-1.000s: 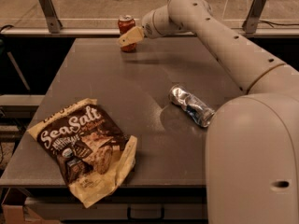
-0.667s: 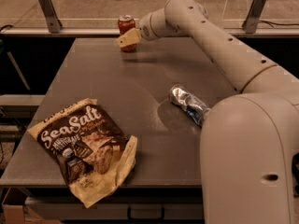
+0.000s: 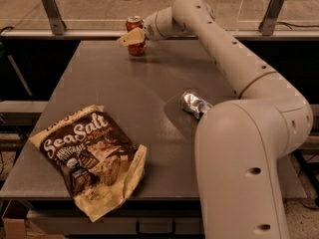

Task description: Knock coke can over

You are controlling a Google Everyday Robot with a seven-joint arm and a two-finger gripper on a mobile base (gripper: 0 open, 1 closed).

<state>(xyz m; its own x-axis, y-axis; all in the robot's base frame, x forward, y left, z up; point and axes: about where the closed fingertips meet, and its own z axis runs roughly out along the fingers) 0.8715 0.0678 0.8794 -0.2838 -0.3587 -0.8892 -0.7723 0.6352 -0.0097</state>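
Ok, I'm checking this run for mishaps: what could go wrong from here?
1. The coke can stands upright close to the far edge of the table, so a push away from the camera may send it off the back.
2. The gripper sits in front of the can's middle. A low contact might slide it rather than tip it.
3. The arm is close to the plastic bottle and could bump it if it swings.

Pale arm (image 3: 234,59) stretched far forward, wrist (image 3: 160,24) turned left, gripper (image 3: 132,36) at its far tip
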